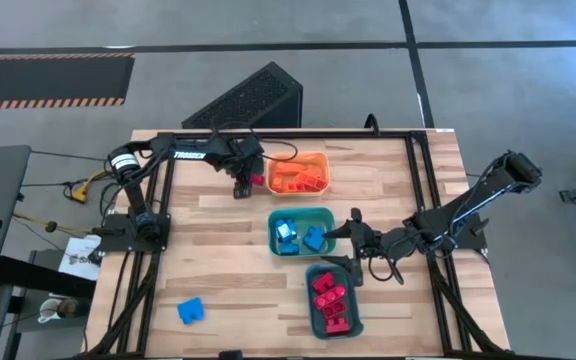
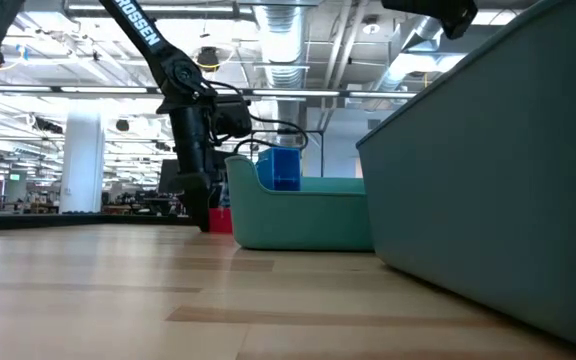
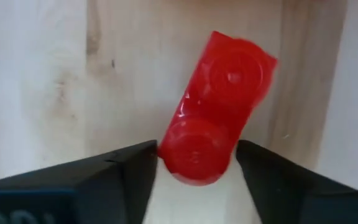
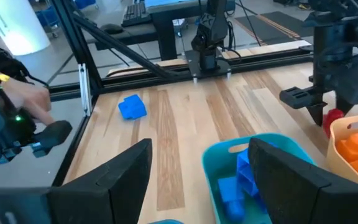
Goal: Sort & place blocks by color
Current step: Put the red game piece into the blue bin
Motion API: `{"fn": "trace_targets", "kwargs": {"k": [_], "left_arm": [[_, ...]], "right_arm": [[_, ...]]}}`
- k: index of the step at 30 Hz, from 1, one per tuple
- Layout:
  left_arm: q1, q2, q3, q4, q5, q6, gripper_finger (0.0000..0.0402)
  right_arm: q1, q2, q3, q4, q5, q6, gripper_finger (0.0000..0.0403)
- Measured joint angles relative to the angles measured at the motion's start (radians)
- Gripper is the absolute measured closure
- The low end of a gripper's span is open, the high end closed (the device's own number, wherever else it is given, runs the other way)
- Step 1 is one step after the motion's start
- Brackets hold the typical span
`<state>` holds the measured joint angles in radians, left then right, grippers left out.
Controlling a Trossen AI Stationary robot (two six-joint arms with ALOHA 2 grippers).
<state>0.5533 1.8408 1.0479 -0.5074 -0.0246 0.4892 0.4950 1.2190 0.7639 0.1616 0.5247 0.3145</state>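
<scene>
Mostly sorted into trays, yet short two blocks: red block (image 3: 219,109) loosely bracketed between left gripper (image 1: 245,186) jaws, blue block (image 1: 190,311) stranded, right gripper (image 1: 356,243) gaping empty.

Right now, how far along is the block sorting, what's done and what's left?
Mostly done: orange blocks fill the orange tray, blue blocks the green tray, red blocks the teal tray. In hand: the left gripper is down around a red block on the table beside the orange tray. Left: a loose blue block near the front edge. The right gripper waits, open, over the green tray.
</scene>
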Motion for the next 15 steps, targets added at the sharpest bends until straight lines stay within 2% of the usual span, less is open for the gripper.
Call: {"fn": "trace_targets", "kwargs": {"k": [6, 12, 15], "left_arm": [[-0.001, -0.002, 0.000, -0.022, 0.023, -0.018, 0.0301], [0.000, -0.021, 0.002, -0.080, 0.043, -0.057, 0.0305], [-0.008, -0.070, -0.010, -0.195, 0.075, -0.079, 0.0305]], "right_arm": [[0.000, 0.000, 0.000, -0.001, 0.000, 0.002, 0.0117], [0.002, 0.000, 0.000, 0.000, 0.000, 0.002, 0.0117], [0.002, 0.000, 0.000, -0.001, 0.000, 0.009, 0.0117]]}}
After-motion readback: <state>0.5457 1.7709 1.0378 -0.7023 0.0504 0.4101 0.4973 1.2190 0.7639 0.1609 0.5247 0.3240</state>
